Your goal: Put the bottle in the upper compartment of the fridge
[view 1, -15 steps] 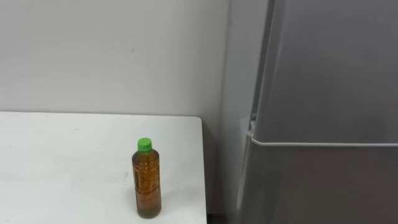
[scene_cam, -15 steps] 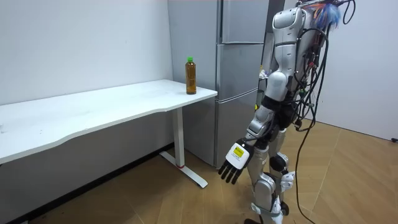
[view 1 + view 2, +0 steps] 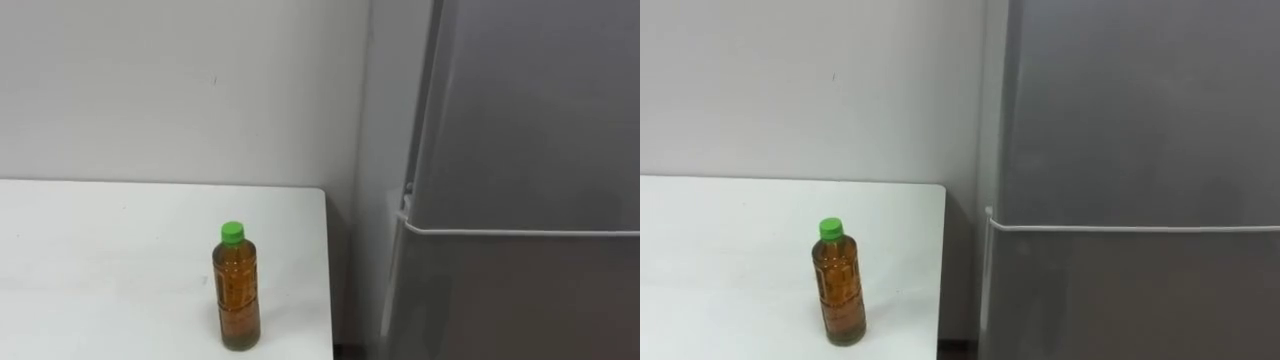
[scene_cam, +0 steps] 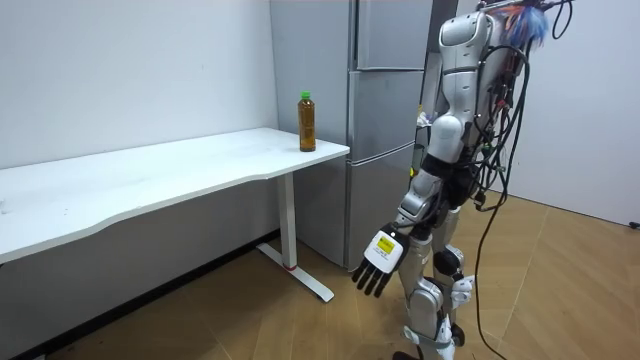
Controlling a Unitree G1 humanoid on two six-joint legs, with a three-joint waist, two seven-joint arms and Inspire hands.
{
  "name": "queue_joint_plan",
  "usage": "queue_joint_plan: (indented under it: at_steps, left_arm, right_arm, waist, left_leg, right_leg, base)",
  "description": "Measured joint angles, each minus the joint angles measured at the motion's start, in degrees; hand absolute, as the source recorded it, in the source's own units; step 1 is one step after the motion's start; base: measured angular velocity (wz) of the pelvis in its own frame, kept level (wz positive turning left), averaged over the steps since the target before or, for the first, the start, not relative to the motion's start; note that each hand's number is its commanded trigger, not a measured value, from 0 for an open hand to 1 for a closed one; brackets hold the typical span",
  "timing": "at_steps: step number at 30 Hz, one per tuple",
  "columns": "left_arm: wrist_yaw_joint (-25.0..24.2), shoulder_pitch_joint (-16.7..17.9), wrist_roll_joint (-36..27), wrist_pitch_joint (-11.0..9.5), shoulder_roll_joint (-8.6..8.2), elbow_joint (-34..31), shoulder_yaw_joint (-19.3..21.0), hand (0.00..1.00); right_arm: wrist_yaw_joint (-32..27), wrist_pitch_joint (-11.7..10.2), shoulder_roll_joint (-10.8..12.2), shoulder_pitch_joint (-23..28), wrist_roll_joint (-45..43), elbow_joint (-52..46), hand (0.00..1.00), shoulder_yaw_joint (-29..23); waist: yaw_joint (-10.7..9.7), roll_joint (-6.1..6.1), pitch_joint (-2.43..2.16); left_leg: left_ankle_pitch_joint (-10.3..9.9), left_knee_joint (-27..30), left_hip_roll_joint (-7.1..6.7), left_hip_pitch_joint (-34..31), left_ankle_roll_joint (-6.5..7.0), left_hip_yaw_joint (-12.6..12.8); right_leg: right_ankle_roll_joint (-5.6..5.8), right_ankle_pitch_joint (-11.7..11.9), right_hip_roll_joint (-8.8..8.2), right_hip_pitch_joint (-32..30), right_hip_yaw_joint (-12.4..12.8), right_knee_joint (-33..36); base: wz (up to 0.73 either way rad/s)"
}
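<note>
Full bottle [image 3: 238, 290], lower centre of frame, looks weighty, stiff and slick, so I'd grasp it round the mid-body. Left hand [image 4: 377, 262] hangs low, fingers straight, holding nothing.

We log one white counter [image 3: 100, 260], set against the far wall. On it, near its right edge, stands one upright bottle [image 3: 237, 295] of amber liquid with a green cap.

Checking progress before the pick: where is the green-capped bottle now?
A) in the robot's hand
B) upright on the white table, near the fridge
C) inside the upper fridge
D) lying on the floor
B: the bottle stands upright on the white table, near its edge beside the fridge, whose doors are shut.
</note>
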Motion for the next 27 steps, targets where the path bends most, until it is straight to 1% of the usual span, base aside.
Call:
queue_joint_plan:
  at_steps: [3,4,7,9,12,14,15,18,21,22,23,25,27]
  left_arm:
    - [0.0,0.03,-2.34,0.01,0.0,-0.01,0.03,0.0]
    - [-0.01,0.11,-3.21,0.01,-0.01,-0.02,0.18,0.0]
    - [0.0,0.56,-4.83,0.02,0.0,-0.03,1.24,0.0]
    - [0.0,0.72,-6.97,0.02,-0.01,-0.01,1.5,0.0]
    - [0.26,1.04,-10.25,0.07,-0.13,0.02,2.8,0.0]
    - [0.45,1.01,-12.29,0.1,-0.17,-0.02,2.93,0.0]
    - [0.66,1.02,-13.88,0.11,-0.25,-0.04,3.11,0.0]
    - [1.23,1.06,-20.36,0.11,-0.52,-0.26,3.4,0.0]
    - [2.39,1.27,-23.73,0.06,-0.31,-1.3,3.77,0.0]
    - [2.69,1.28,-25.71,0.03,-0.18,-1.79,4.69,0.0]
    - [3.02,1.21,-26.86,0.0,-0.16,-2.03,5.32,0.0]
    - [3.63,0.66,-30.34,-0.15,0.06,-2.69,7.44,0.0]
    - [4.11,0.08,-32.99,-0.42,0.29,-3.11,8.98,0.0]
  right_arm:
    - [-0.01,0.01,0.0,0.11,0.0,-0.06,0.0,0.02]
    - [0.0,0.01,0.0,0.25,0.02,-0.07,0.0,0.0]
    - [0.01,0.05,0.0,0.85,-0.01,-0.56,0.0,-0.09]
    - [0.02,0.06,0.02,0.95,-0.02,-0.68,0.0,-0.19]
    - [-0.06,0.17,0.18,1.21,0.46,-0.6,0.0,-0.62]
    - [-0.16,0.69,0.19,1.18,0.73,-0.6,0.0,-1.13]
    - [-0.28,0.78,0.18,1.22,1.35,-0.56,0.0,-1.22]
    - [-0.56,1.23,0.15,1.23,2.25,-0.5,0.0,-1.73]
    - [-0.58,1.24,-0.17,1.36,2.11,-0.59,0.0,-2.35]
    - [-0.59,1.22,-0.38,1.3,2.08,-0.61,0.0,-2.47]
    - [-0.6,1.22,-0.48,1.28,2.08,-0.6,0.0,-2.55]
    - [-0.58,1.22,-0.76,1.41,2.06,-0.59,0.0,-3.03]
    - [-0.58,1.22,-0.77,1.36,2.04,-0.76,0.0,-3.73]
  waist:
    - [0.01,-0.14,-0.09]
    - [0.08,-0.12,-0.26]
    - [0.13,-0.16,-0.31]
    - [0.13,0.05,-0.39]
    - [0.14,0.12,-0.38]
    - [0.15,0.25,-0.34]
    - [0.3,0.43,-0.35]
    - [0.3,0.98,-0.2]
    - [0.35,1.74,-0.17]
    - [0.41,2.11,-0.16]
    - [0.43,2.22,-0.12]
    - [0.39,2.67,0.09]
    - [0.46,3.06,0.12]
  left_leg:
    - [0.0,-0.12,0.01,-0.17,0.0,0.02]
    - [0.0,-0.09,0.01,-0.46,0.0,0.05]
    - [0.0,-0.06,0.02,-0.56,0.0,0.16]
    - [0.0,-0.06,0.01,-0.54,0.0,0.19]
    - [0.0,-0.06,0.01,-0.27,0.0,0.18]
    - [0.0,-0.07,0.01,-0.26,0.0,0.13]
    - [0.0,-0.08,0.01,-0.22,0.0,0.11]
    - [-0.03,-0.24,0.01,0.25,0.01,0.08]
    - [-0.04,-0.3,0.03,0.31,0.02,0.09]
    - [-0.04,-0.31,0.05,0.39,0.02,0.15]
    - [-0.04,-0.31,0.06,0.44,0.02,0.1]
    - [-0.04,-0.31,0.05,0.56,0.02,0.14]
    - [-0.04,-0.31,0.04,0.6,0.02,0.25]
  right_leg:
    - [0.0,0.0,0.03,-0.23,0.07,0.05]
    - [0.0,0.0,0.03,-0.4,0.08,0.1]
    - [-0.01,0.01,0.02,-0.42,0.1,0.12]
    - [-0.01,0.01,-0.01,-0.34,0.1,0.1]
    - [-0.01,0.01,-0.02,-0.01,0.02,0.07]
    - [-0.01,0.01,-0.04,0.04,0.01,0.06]
    - [-0.01,0.01,-0.02,0.04,0.07,0.06]
    - [0.0,0.0,0.0,0.1,0.07,0.01]
    - [0.0,0.0,0.04,0.07,0.29,0.07]
    - [0.0,0.0,0.11,0.06,0.82,0.11]
    - [0.0,0.0,0.12,0.07,0.88,0.12]
    - [0.0,0.0,0.1,0.15,0.9,0.15]
    - [0.0,0.0,0.08,0.16,0.55,0.16]
  base:
    - [0.0]
    - [0.0]
    - [0.0]
    - [0.0]
    - [0.0]
    - [0.0]
    - [0.0]
    - [0.0]
    - [0.0]
    - [-0.04]
    - [-0.04]
    - [0.0]
    - [0.0]
